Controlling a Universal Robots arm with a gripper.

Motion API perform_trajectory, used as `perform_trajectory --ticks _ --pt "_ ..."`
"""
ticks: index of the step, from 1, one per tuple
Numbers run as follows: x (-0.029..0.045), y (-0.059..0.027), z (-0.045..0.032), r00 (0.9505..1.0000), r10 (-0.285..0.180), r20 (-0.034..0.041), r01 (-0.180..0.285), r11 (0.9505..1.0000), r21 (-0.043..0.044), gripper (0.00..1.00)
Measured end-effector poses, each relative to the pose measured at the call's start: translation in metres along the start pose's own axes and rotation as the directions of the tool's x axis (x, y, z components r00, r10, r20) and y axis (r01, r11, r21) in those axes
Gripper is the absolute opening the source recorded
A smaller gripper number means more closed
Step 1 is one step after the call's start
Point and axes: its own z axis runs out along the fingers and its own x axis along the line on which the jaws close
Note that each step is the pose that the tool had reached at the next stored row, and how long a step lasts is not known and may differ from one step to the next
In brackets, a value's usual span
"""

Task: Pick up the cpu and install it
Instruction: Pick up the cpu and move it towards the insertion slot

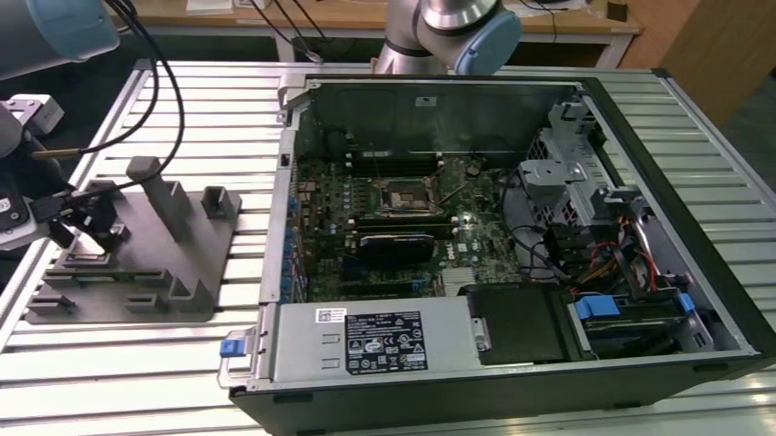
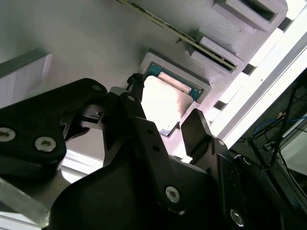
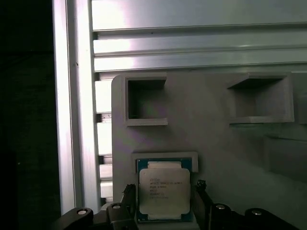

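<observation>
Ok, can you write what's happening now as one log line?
gripper: open, straddling cpu | cpu: lying in grey tray recess | lifted: not yet

This is looking like a robotics lab set up for computer assembly. A robot arm [image 1: 467,27] is standing at the far edge of a slatted aluminium desk [image 1: 206,91], with black cables [image 1: 170,77] hanging across it. An open computer case [image 1: 437,113] is lying on its side on the desk, its motherboard [image 1: 401,209] showing. Beside it a grey tray [image 1: 194,236] with posts and pockets is sitting, a cpu [image 3: 163,194] lying in one pocket. A wooden desk [image 1: 352,14] is standing behind.
</observation>
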Motion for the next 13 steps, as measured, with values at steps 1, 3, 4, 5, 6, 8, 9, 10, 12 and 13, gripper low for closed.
perform_trajectory --ticks 1,3,4,5,6,8,9,10,12,13 --pt "0.0000 0.0000 0.0006 1.0000 0.000 -0.0001 0.000 1.0000 0.0001 0.59" --pt "0.0001 -0.0001 0.0017 1.0000 0.000 0.0000 0.000 1.0000 0.0001 0.59" --pt "0.0001 -0.0001 0.0023 1.0000 0.000 0.0000 0.000 1.0000 0.0000 0.59" --pt "0.0001 -0.0001 0.0029 1.0000 0.000 0.0000 0.000 1.0000 0.0000 0.59" --pt "0.0001 -0.0002 0.0036 1.0000 0.000 0.0000 0.000 1.0000 0.0000 0.59" --pt "0.0001 -0.0002 0.0047 1.0000 0.000 -0.0001 0.000 1.0000 0.0001 0.59" --pt "0.0002 -0.0002 0.0053 1.0000 0.000 0.0000 0.000 1.0000 0.0000 0.59" --pt "0.0002 -0.0003 0.0058 1.0000 0.000 -0.0001 0.000 1.0000 0.0001 0.59" --pt "0.0002 -0.0003 0.0066 1.0000 0.000 -0.0001 0.000 1.0000 -0.0002 0.59" --pt "0.0002 -0.0003 0.0070 1.0000 0.000 -0.0001 0.000 1.0000 -0.0004 0.59"
